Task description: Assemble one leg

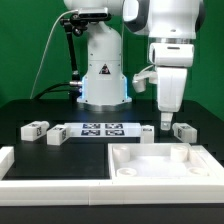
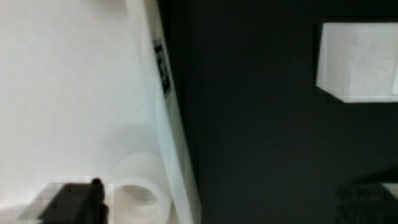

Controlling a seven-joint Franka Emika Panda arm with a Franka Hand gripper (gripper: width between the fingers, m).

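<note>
Several small white legs with tags lie on the black table: two at the exterior view's left point(image 1: 35, 128) point(image 1: 57, 134), one right of the marker board point(image 1: 147, 132), one at the far right point(image 1: 184, 131). My gripper point(image 1: 165, 119) hangs above the table between these last two legs, over the far edge of the large white tray-shaped part point(image 1: 160, 165). In the wrist view my gripper point(image 2: 222, 200) is open and empty; its dark fingers point(image 2: 71, 203) stand far apart. That view shows the tray-shaped part point(image 2: 71, 90) with a round hole and a blurred white block point(image 2: 361, 60), tag unseen.
The marker board point(image 1: 100, 129) lies in the middle at the back. A white L-shaped barrier point(image 1: 40, 170) runs along the front left. The robot's base point(image 1: 102, 70) stands behind the marker board.
</note>
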